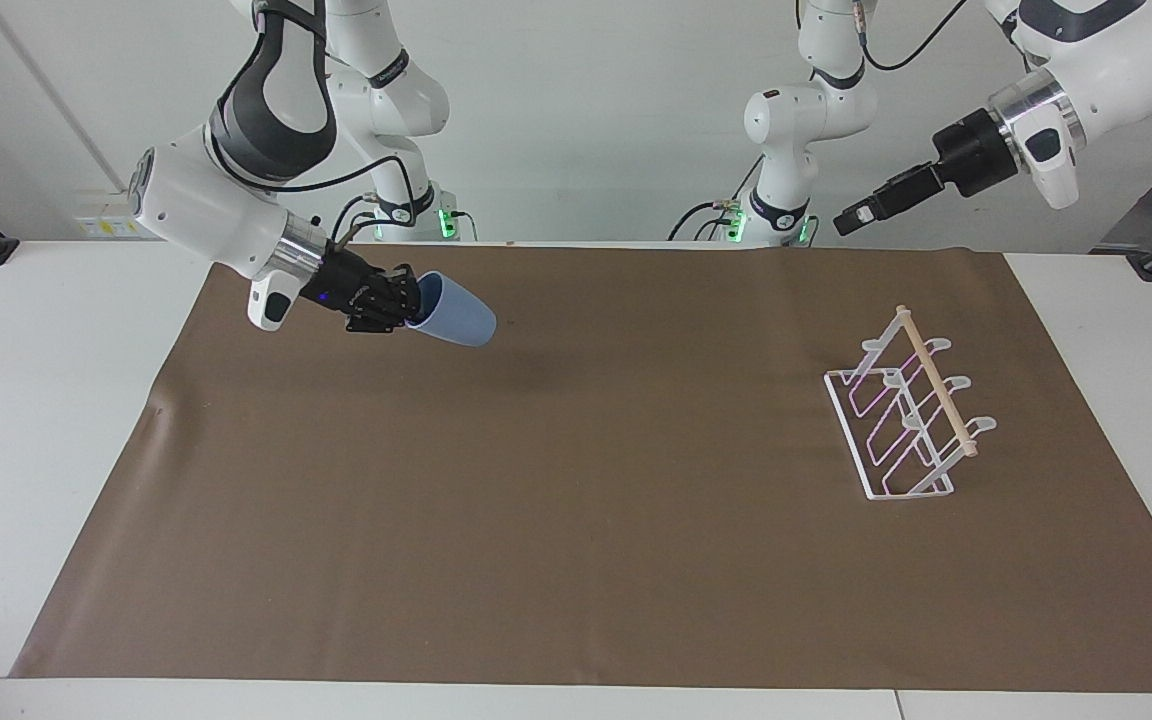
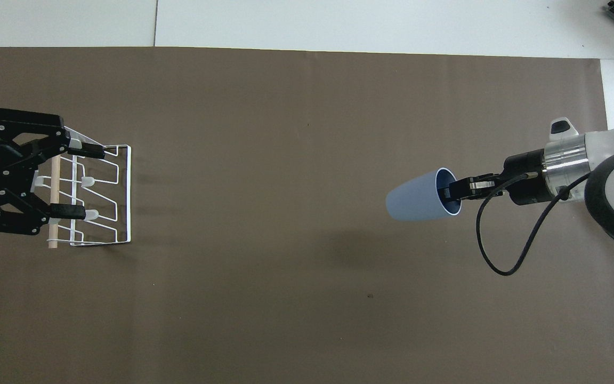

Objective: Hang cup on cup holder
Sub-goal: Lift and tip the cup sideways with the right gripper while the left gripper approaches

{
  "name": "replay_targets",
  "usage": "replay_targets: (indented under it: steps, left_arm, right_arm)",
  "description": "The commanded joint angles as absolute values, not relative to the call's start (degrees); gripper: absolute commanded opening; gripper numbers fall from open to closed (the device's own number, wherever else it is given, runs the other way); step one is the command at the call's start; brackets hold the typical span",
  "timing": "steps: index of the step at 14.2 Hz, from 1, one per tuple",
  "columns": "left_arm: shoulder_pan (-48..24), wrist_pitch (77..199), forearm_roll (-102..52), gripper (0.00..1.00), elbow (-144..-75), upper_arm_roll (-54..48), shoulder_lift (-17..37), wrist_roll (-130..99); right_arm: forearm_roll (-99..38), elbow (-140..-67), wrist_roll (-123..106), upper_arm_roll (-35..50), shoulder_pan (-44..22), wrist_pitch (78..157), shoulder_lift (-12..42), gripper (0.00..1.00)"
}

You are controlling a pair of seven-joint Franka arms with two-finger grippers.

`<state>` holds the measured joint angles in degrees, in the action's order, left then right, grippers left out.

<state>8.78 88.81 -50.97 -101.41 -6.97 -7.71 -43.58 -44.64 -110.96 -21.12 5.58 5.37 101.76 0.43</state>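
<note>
The light-blue cup (image 1: 458,313) (image 2: 416,202) hangs in the air over the brown mat at the right arm's end of the table. It lies on its side with its base toward the cup holder. My right gripper (image 1: 414,302) (image 2: 452,190) is shut on the cup's rim, one finger inside the mouth. The white wire cup holder (image 1: 936,382) (image 2: 129,197), with a wooden dowel along its top, stands on the mat at the left arm's end. My left gripper (image 1: 844,220) (image 2: 85,183) is held high and open with nothing in it; in the overhead view it covers the holder's dowel end.
A brown mat (image 1: 576,520) covers most of the white table (image 1: 46,420). A black cable (image 2: 491,250) loops down from the right wrist. Nothing else stands on the mat between the cup and the holder.
</note>
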Motion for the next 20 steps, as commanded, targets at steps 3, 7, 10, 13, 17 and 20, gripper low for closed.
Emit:
replay_targets:
  steps: [3, 7, 10, 13, 17, 20]
  left_arm:
    - [7.65, 101.66, -63.17, 1.0, -118.19, -7.9, -17.91, -51.85]
    - [-1.2, 112.9, -66.09, 1.0, -122.86, -8.0, -20.04, -67.88]
    - [-5.97, 119.7, -66.09, 1.0, -124.19, -8.0, -20.3, -78.45]
    - [-6.5, 119.71, -65.92, 1.0, -124.01, -9.74, -20.3, -85.14]
    - [-6.42, 121.38, -65.39, 1.0, -123.84, -14.15, -20.39, -88.68]
    - [-6.68, 120.76, -65.22, 1.0, -123.84, -15.29, -20.48, -91.83]
  right_arm:
    - [-50.52, -110.48, -19.53, 9.48, 6.06, 100.64, -2.02, 0.0]
    - [-54.05, -108.38, -13.02, 13.35, 6.07, 100.81, -2.99, 0.0]
    - [-54.58, -107.4, -8.1, 18.18, 6.68, 102.04, -3.34, 0.0]
    - [-56.16, -106.26, -5.28, 20.38, 6.59, 103.87, -3.43, 0.0]
    - [-56.43, -106.08, 1.3, 27.84, 6.59, 112.91, -3.43, 0.0]
    - [-56.43, -106.08, 5.18, 31.19, 6.59, 117.94, -3.34, 0.0]
